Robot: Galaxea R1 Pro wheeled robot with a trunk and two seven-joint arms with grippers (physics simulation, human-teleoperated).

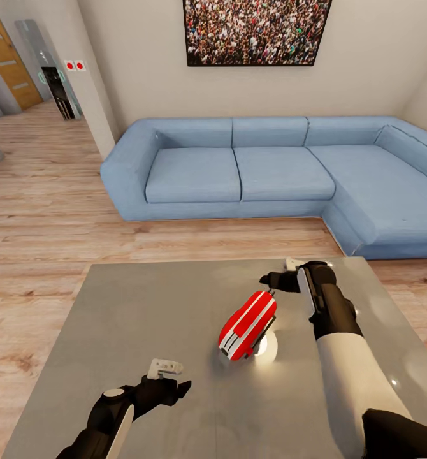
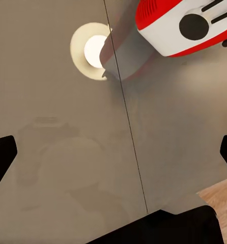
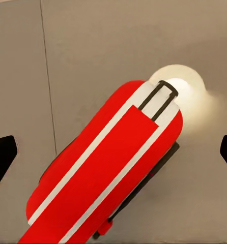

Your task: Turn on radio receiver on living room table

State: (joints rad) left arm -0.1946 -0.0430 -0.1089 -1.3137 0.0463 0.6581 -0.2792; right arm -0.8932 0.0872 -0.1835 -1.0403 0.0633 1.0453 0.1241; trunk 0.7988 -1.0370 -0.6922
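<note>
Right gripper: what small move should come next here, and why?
Probably lower the right gripper onto the radio receiver to reach its control. Its fingers are spread wide, with the red body lying lengthwise between them, untouched, in the right wrist view. The left gripper sits apart over the table.

Red radio receiver (image 1: pixel 248 324) with white bands and thin wire handle, lying slantwise near the middle of the glossy grey tabletop (image 1: pixel 130 319).
</note>
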